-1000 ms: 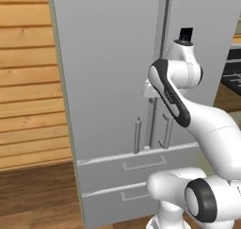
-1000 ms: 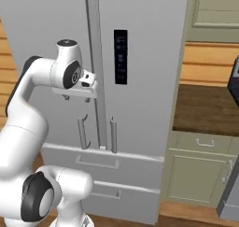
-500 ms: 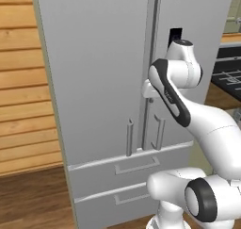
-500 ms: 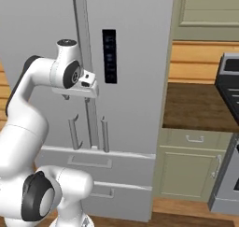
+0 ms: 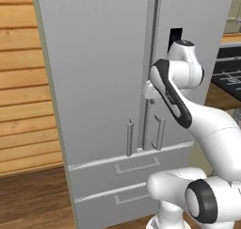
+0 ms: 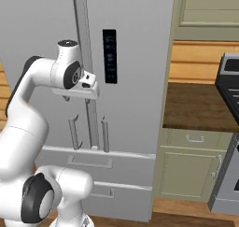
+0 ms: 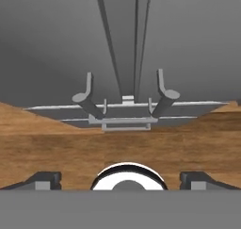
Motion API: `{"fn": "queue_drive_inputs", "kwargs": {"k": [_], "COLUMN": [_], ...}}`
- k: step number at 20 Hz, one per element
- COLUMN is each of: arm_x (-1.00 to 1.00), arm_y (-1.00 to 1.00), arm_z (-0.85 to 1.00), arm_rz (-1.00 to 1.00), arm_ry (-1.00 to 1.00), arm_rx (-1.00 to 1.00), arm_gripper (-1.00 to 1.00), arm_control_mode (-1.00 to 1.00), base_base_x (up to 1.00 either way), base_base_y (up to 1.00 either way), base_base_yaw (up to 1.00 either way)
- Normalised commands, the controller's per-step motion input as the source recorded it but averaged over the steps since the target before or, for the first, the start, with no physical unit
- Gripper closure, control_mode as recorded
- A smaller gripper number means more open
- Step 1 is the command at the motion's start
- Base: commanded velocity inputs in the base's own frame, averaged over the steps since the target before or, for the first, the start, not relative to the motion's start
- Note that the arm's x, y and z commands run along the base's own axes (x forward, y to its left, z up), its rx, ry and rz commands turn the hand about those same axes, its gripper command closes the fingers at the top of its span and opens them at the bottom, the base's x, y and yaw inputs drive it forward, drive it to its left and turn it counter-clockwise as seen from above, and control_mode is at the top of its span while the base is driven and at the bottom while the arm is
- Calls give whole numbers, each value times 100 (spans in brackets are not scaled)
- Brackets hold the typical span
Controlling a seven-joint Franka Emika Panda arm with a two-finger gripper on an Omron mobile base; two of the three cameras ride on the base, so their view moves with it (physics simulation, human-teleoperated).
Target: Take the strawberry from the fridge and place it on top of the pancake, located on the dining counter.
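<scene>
My gripper [image 7: 120,178] hangs before the shut fridge [image 5: 99,72], jaws spread wide and holding nothing, tips at either side of the hand view's lower edge. The two door handles [image 7: 124,98] stand ahead of me and lower down, one to each side of the center seam, their long bars running upright along the doors. The strawberry is not to be seen; I judge it lies behind those doors, so a handle comes first.

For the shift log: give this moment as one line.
stage: approaching fridge | doors: closed | gripper: open, holding nothing | strawberry: unseen
</scene>
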Motion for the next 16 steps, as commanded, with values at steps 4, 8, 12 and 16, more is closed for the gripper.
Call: {"fn": "queue_drive_inputs", "kwargs": {"k": [4,8,12,16], "arm_x": [7,43,51,39], "arm_y": [-26,-40,-24,-5], "arm_z": [-57,-95,-93,-34], "arm_rz": [0,0,0,-3], "arm_ry": [-5,-12,-9,0], "arm_rx": [6,14,-1,-27], "arm_gripper": [-100,-100,-100,-100], "arm_control_mode": [-100,-100,-100,-100], "base_base_x": [0,0,0,0], "base_base_y": [0,0,0,0], "base_base_yaw": [0,0,0,0]}}
